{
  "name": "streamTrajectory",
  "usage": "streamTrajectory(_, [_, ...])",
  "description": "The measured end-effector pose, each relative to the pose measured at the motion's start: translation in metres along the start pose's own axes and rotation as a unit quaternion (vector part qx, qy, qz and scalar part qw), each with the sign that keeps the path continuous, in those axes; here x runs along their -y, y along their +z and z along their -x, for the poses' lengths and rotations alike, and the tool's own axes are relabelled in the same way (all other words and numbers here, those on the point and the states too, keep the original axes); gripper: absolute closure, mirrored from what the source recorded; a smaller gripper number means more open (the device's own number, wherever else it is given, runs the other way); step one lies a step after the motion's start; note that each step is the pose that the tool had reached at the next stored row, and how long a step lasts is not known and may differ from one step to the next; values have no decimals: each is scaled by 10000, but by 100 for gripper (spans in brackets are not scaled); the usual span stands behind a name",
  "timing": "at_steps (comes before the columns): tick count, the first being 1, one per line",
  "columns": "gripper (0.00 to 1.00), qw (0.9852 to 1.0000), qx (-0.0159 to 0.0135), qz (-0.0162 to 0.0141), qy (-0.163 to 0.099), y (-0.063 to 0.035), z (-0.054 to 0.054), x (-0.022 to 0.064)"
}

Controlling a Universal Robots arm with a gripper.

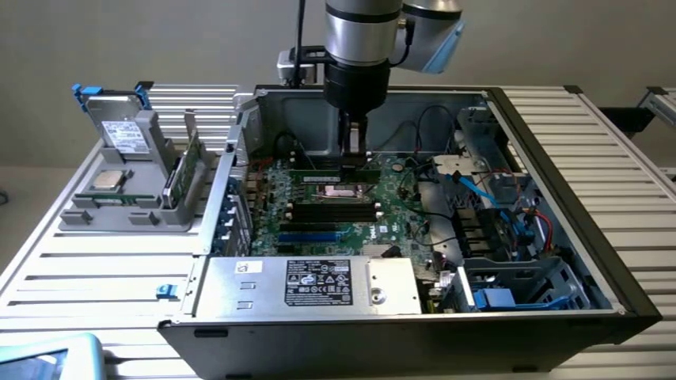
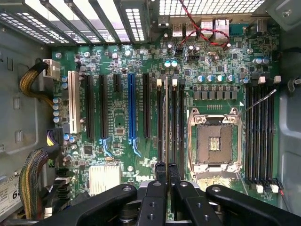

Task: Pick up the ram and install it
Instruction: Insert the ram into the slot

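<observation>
In the exterior view my gripper reaches down into the open computer case, shut on the ram, a thin green stick held level just above the motherboard. The wrist view shows the ram edge-on as a narrow line between my fingertips. It runs lengthwise over the group of black memory slots with white end latches, beside the empty processor socket. I cannot tell whether its lower edge touches a slot.
The case walls and bundled cables surround the board. A power supply sits at the case's near side. Outside, at the exterior view's left, a grey fixture holds a drive, a silver processor and another green stick.
</observation>
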State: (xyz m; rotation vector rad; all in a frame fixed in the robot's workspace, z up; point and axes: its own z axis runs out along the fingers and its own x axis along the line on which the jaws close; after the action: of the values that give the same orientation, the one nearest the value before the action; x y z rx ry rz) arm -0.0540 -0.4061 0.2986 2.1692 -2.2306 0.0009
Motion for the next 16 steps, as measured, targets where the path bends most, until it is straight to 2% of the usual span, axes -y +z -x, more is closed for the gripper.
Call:
streamTrajectory(4, [87,10000,-2,0,0,30,0,0])
streamTrajectory(12, [87,10000,-1,0,-22,164,4,25])
streamTrajectory(15, [87,10000,-3,22,-61,188,5,26])
streamTrajectory(16, [87,10000,-5,38,-74,193,5,27])
